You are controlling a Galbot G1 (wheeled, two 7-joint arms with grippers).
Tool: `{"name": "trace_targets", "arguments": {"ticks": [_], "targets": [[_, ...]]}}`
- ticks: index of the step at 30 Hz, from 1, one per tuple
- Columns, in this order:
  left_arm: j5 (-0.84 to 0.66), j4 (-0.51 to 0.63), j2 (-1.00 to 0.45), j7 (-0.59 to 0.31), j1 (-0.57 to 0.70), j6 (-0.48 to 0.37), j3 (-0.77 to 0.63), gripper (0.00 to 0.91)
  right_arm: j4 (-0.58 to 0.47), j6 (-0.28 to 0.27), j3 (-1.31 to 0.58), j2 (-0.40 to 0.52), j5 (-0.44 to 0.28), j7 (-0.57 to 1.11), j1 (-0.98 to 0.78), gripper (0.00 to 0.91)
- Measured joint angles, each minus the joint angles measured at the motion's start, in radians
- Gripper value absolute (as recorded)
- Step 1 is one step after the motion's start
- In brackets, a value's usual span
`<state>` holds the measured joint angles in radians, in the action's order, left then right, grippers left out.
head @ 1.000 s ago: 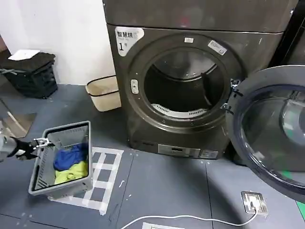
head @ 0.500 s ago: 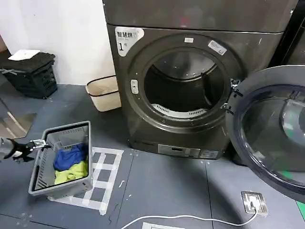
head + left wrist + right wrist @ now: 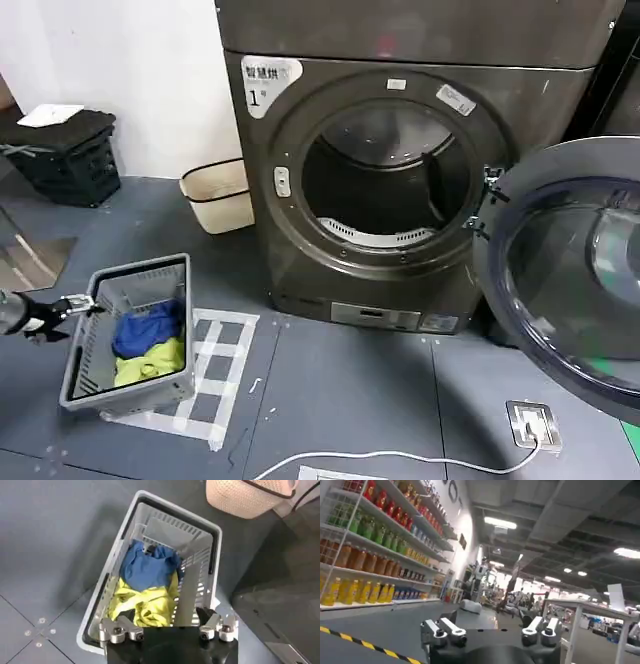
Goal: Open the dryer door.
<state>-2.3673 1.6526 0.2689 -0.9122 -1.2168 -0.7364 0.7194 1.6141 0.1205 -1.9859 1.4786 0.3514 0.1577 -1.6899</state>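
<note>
Evidently the dryer door [image 3: 568, 275] is already swung fully open, hanging from its hinge at the 3 o'clock side of the drum opening [image 3: 385, 180] and standing out toward the camera at the right of the head view; its dark grey back and tinted glass face the viewer; judged from this, the task is effectively complete and no pull remains to be made; the left gripper [image 3: 78, 303] sits low at roughly 8 o'clock in the head view, beside the near-left rim of the grey laundry basket [image 3: 176, 383], well apart from the door; its fingers stand wide apart and hold nothing, as the left wrist view confirms with the left gripper [image 3: 167, 630] poised above the basket's blue and yellow clothes [image 3: 145, 587]; the placement suggests readiness for the laundry, not the door; the right gripper [image 3: 490, 632] also stands open and empty, pointed away into a room with stocked shelves [image 3: 375, 545], evidently parked clear of the door's swing; markings: a white sticker [image 3: 268, 80] at the machine's 11 o'clock corner bears the numeral "1" beneath Chinese characters too small to read with confidence; a second small label [image 3: 455, 98] at 1 o'clock is illegible; a beige bin [image 3: 215, 195] stands by the wall at the dryer's 9 o'clock side
</note>
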Motion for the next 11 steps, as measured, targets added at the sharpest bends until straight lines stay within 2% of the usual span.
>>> {"name": "trace_targets", "arguments": {"ticks": [11], "targets": [[-0.001,0.001,0.001,0.000,0.000,0.000,-0.004,0.907,-0.002,0.003,-0.001,0.001,0.000,-0.005,-0.001,0.907]]}}
